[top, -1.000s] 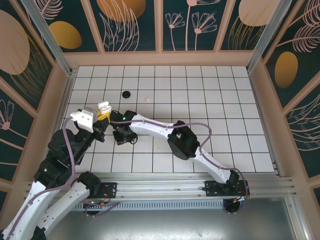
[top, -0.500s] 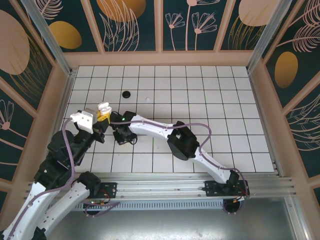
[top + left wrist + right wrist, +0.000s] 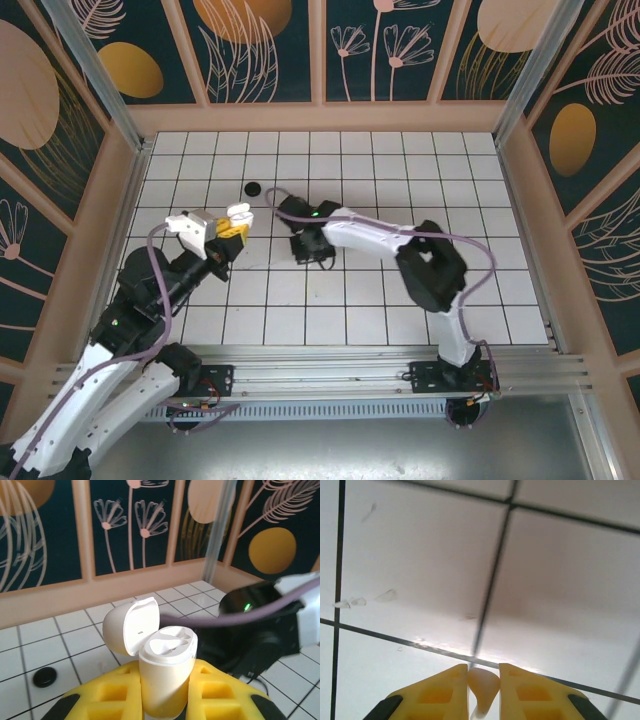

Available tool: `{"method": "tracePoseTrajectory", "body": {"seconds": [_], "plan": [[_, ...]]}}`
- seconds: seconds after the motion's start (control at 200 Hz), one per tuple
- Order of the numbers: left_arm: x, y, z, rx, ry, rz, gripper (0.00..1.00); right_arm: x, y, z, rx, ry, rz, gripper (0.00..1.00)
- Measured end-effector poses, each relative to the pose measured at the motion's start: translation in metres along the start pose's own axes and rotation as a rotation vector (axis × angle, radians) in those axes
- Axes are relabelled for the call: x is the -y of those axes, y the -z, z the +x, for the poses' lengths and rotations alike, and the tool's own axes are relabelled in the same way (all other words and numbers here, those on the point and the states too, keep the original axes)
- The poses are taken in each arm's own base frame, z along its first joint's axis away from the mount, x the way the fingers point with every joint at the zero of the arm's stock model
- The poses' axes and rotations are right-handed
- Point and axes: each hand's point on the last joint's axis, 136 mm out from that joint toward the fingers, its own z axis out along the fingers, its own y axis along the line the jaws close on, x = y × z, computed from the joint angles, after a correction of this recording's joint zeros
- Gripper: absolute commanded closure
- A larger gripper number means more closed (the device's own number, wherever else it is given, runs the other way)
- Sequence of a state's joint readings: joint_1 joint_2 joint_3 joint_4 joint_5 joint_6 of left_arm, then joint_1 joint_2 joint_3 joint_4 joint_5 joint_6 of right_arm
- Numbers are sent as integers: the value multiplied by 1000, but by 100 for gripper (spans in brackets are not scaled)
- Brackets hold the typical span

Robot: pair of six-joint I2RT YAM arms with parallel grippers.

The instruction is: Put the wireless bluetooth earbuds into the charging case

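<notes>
One open charging case (image 3: 167, 652) stands in the left end effector (image 3: 167, 680).

I see the white-tiled table (image 3: 480, 250) with dark grid lines — on it lies one round black puck (image 3: 254, 187), toward the far left corner.

The left arm (image 3: 70, 405) and the right arm (image 3: 362, 232) are wearing smooth white shells, with bulky black housings sitting at the joints. A thin purple cable (image 3: 478, 255) is looping loosely along each arm. A small green light (image 3: 316, 211) is glowing on the right wrist's black casing. The left end effector (image 3: 167, 695) and the right end effector (image 3: 484, 685) are showing yellow fingers (image 3: 437, 690), moulded with rectangular recesses and edged in black. Black base blocks (image 3: 445, 378) are sitting at each arm's foot.
</notes>
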State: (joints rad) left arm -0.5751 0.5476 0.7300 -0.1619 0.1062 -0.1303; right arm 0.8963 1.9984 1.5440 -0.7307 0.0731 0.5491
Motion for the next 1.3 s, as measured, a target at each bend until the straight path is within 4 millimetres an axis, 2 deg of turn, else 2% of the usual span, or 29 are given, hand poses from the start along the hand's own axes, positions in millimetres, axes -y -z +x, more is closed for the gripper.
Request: {"method": "tracePoseTrajectory", "body": {"seconds": [0.39,0.52,0.801,0.916,1.046,1.301], "plan": [[38,-49,29,-28,14,277,100,66,107,-41,347,-95,-115,86],[44,-63,31,-22,13,329,100,80,143,-50,465,-85,-148,88],[53,-92,39,-8,50,416,100,70,231,-53,737,35,-296,90],[57,-101,42,-2,62,453,100,64,258,-50,819,86,-359,89],[62,-109,49,-9,70,491,100,53,277,-46,862,152,-425,89],[74,-115,62,-38,73,549,100,26,292,-37,880,286,-548,89]]}}
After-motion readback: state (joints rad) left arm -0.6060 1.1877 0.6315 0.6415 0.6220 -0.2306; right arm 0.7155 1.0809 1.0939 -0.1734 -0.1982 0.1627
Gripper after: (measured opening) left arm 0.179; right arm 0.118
